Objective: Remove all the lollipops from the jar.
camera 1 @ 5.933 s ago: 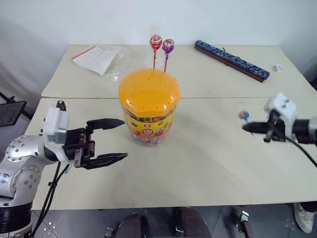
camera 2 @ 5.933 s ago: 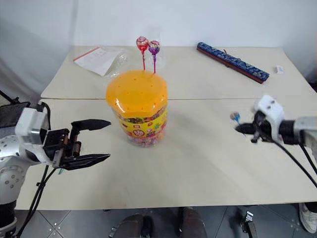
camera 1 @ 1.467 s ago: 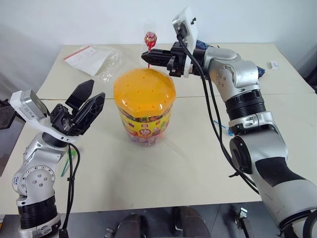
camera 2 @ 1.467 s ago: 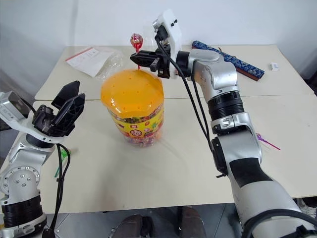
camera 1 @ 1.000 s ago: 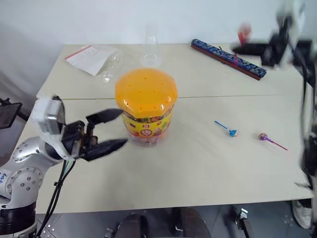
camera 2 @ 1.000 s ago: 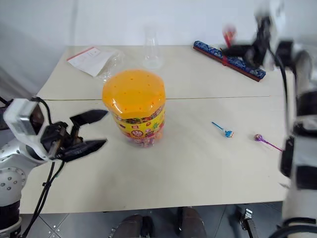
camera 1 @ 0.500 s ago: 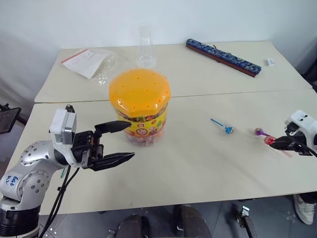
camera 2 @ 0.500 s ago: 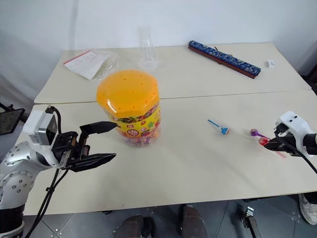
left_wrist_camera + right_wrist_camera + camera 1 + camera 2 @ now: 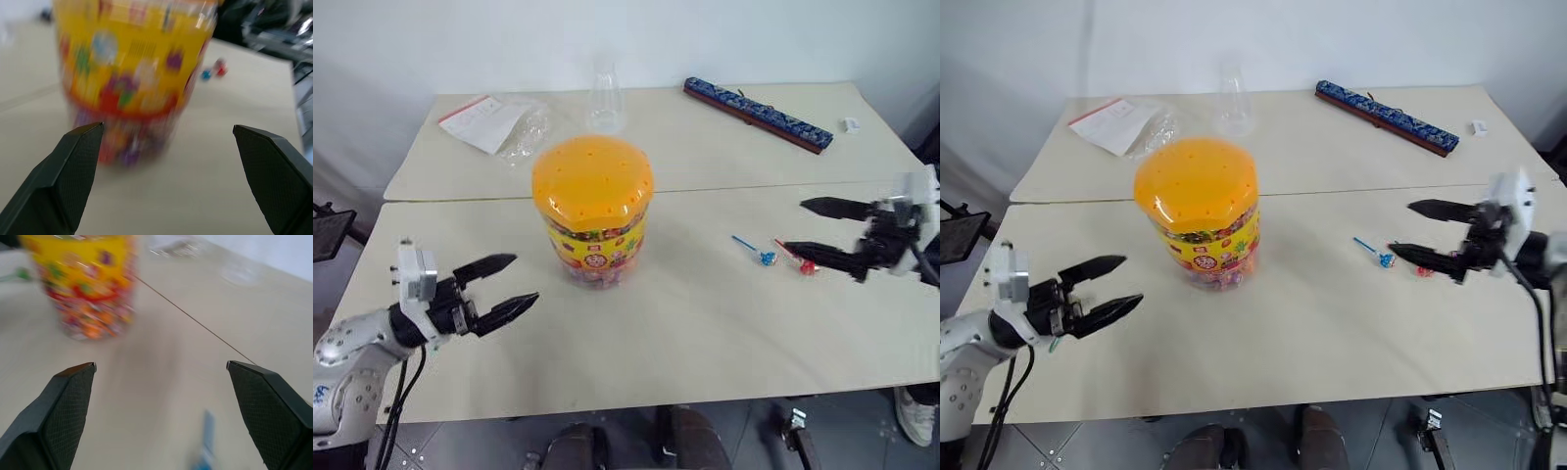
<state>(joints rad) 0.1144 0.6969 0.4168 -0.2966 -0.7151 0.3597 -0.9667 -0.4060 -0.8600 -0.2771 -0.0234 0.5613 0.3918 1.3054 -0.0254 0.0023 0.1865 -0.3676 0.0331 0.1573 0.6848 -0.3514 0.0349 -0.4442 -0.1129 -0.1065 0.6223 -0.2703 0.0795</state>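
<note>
The jar [image 9: 593,210] stands mid-surface, its orange lid [image 9: 592,181] bare of sticks. Left gripper [image 9: 499,287] hovers at its 8 o'clock, jaws spread, empty. Right gripper [image 9: 815,228] at 3 o'clock, jaws wide apart, with the red lollipop [image 9: 806,265] and blue-stick lollipop [image 9: 759,255] lying just beside them.

Two beige tables [image 9: 705,323] butted together — orange-lidded clear plastic jar [image 9: 593,211], blue-stick lollipop [image 9: 755,251], red lollipop [image 9: 800,261], glass flask [image 9: 605,100], plastic bag [image 9: 499,122], long blue patterned bar [image 9: 756,114].
</note>
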